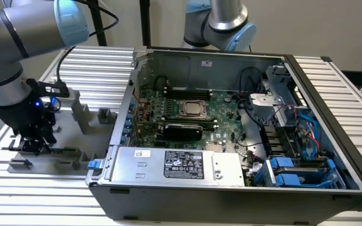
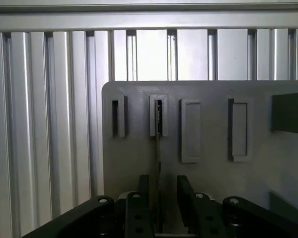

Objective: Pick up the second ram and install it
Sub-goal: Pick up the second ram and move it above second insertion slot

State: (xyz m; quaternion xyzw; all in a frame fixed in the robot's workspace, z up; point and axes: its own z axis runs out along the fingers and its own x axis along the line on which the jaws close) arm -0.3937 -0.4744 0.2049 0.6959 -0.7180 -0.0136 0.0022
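Found the ram stick standing on edge on the grey holder plate, one end seated in a slotted block, the rest running back between the claw's fingers. Not in the computer yet.

Read the claw as released: black fingers straddling the stick, one close beside it, the other with a clear gap. Couldn't confirm contact on the close side. Gripped nothing, lifted nothing.

Counted more blocks on the same plate: another slotted block just beside the occupied one, then a pair of longer blocks further along. Saw the plate lying flat on a ribbed aluminium table.

In the exterior view, logged the arm reaching straight down at the exterior view's left, a small blue light lit on the wrist, claw low over the plate. Put all of that well apart from the memory slots, just outside the open computer case.

Inside the case, noted the green main board, a silver processor socket mid-board, a black card just on the camera side of it, and long dark memory slots on the far side. Couldn't tell whether any slot was filled.

Noted a grey power box along the near wall and blue drive brackets at the exterior view's right, with loose cables between. Caught a second arm behind the case.
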